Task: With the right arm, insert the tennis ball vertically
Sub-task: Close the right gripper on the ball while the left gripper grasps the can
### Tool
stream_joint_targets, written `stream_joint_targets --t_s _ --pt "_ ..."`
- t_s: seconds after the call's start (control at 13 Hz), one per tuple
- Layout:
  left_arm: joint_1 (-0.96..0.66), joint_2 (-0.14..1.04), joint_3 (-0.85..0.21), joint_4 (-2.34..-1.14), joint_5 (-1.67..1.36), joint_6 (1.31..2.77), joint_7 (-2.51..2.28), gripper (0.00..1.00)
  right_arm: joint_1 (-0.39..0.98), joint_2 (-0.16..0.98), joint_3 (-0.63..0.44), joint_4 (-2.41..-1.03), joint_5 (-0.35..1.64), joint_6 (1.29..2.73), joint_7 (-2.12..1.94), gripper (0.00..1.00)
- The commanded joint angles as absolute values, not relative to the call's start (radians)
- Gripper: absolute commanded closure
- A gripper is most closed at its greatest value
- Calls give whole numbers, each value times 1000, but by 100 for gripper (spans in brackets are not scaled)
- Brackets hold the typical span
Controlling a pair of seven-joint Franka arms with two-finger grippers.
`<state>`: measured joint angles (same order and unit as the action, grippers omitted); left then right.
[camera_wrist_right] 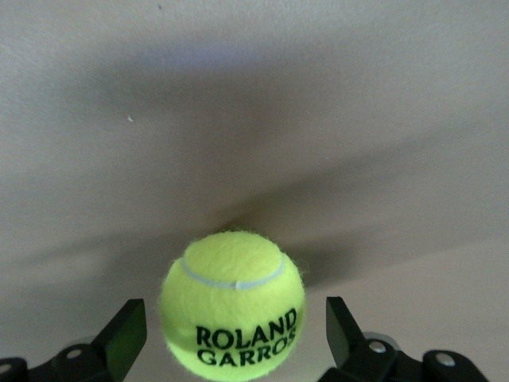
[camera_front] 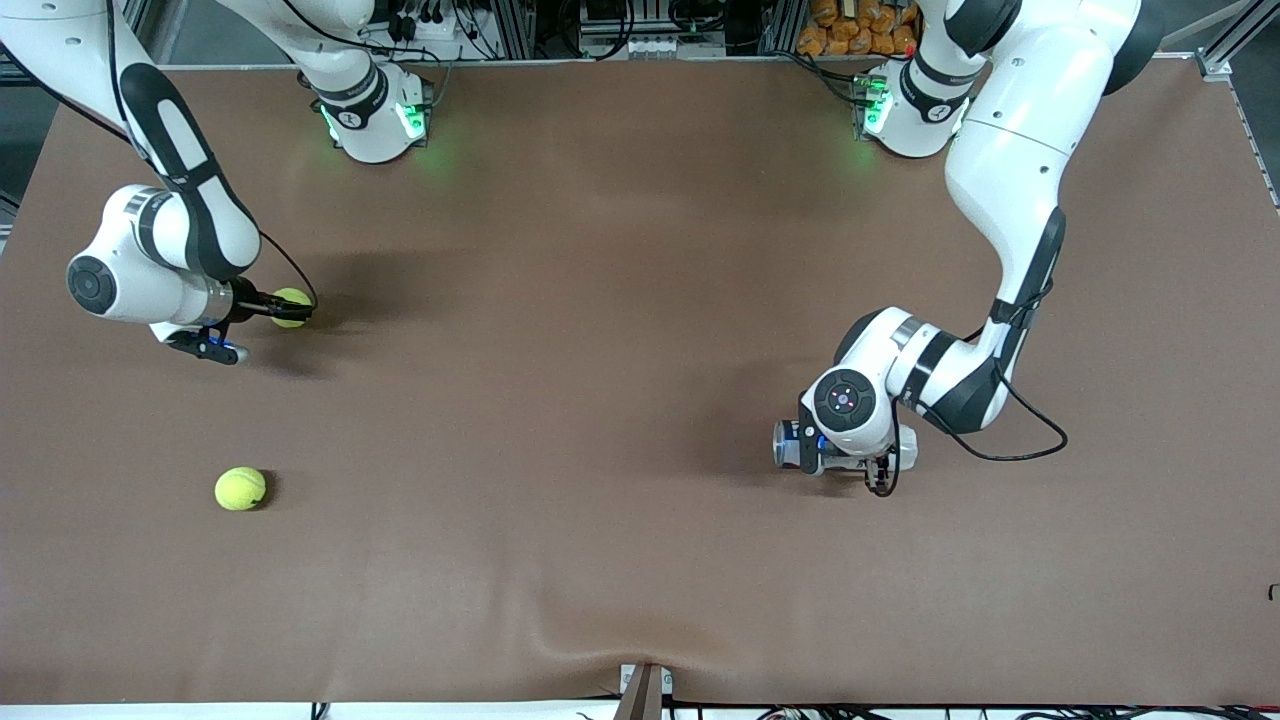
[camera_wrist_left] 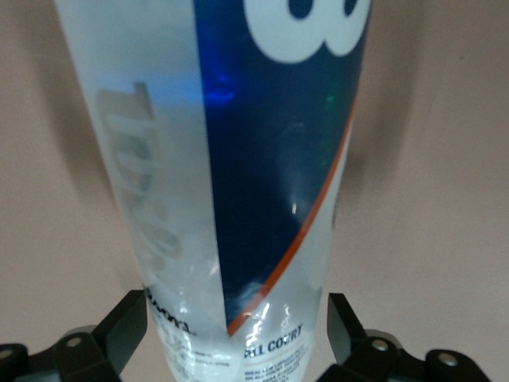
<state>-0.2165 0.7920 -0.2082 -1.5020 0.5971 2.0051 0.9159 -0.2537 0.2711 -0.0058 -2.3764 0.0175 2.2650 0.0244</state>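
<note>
A yellow-green tennis ball (camera_front: 296, 306) marked ROLAND GARROS (camera_wrist_right: 232, 301) lies on the brown table at the right arm's end. My right gripper (camera_front: 280, 307) is low and level, open, with its fingers (camera_wrist_right: 127, 330) on either side of the ball and a gap on each side. A clear tennis ball can with a blue label (camera_front: 790, 444) lies on the table under my left wrist. My left gripper (camera_wrist_left: 237, 318) is open around the can (camera_wrist_left: 238, 159), its fingers (camera_wrist_left: 131, 318) close to the walls.
A second tennis ball (camera_front: 240, 489) lies loose on the table, nearer to the front camera than the first. The brown table cover (camera_front: 600, 400) is bare between the two arms. The arm bases (camera_front: 375, 115) stand along the table's top edge.
</note>
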Motion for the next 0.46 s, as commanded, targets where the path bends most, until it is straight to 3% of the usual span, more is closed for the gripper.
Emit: stream_joint_targets --t_s 0.0,0.15,0.31,0.39 --pt "-221 802 -206 -1480 620 2006 919 0 -281 287 11 -2382 6 2281 11 0" --pt "-219 802 -204 -1483 620 2006 917 0 -281 291 11 -2382 6 2281 11 0" --pt "-222 802 -203 -1485 620 2006 914 21 -281 291 11 -2381 8 2281 12 28" --pt "-222 802 -201 -1486 621 2005 901 25 -281 291 11 -2381 9 2280 14 39"
